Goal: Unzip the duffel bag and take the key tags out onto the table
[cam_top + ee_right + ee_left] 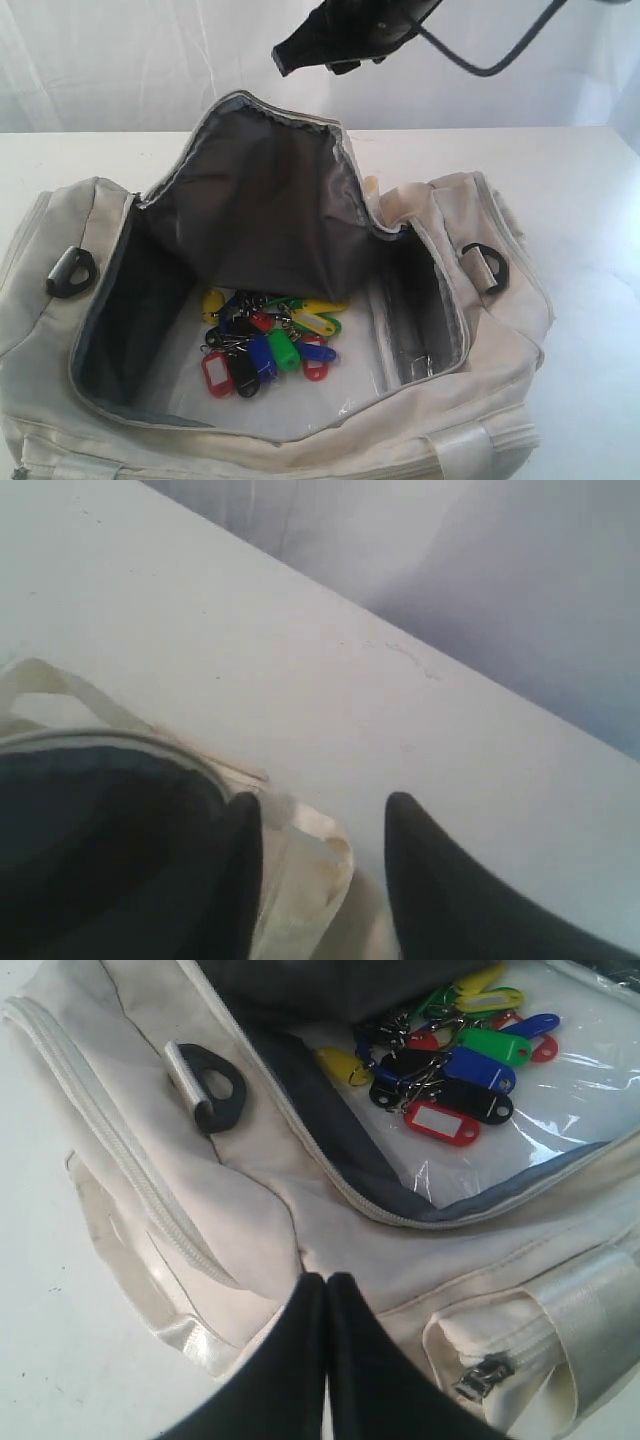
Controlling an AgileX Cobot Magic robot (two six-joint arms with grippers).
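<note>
The cream duffel bag (480,330) lies unzipped on the white table (580,180), its grey-lined flap (260,190) standing upright at the back. The key tags (265,340), a bunch in green, yellow, blue, red and black, rest on the bag's floor. My right gripper (283,62) hovers above the flap's top edge, apart from it; in the right wrist view this gripper (322,805) is open, with a cream webbing handle (315,850) beneath the gap. My left gripper (325,1280) is shut with nothing between its fingers, close over the bag's outer fabric (260,1180). The key tags (450,1060) lie beyond it.
A black D-ring (70,272) sits on the bag's left end and another (487,262) on its right. A side pocket's metal zipper pull (483,1378) is close to the left gripper. A pale curtain backs the table. A black cable (490,60) trails from the right arm.
</note>
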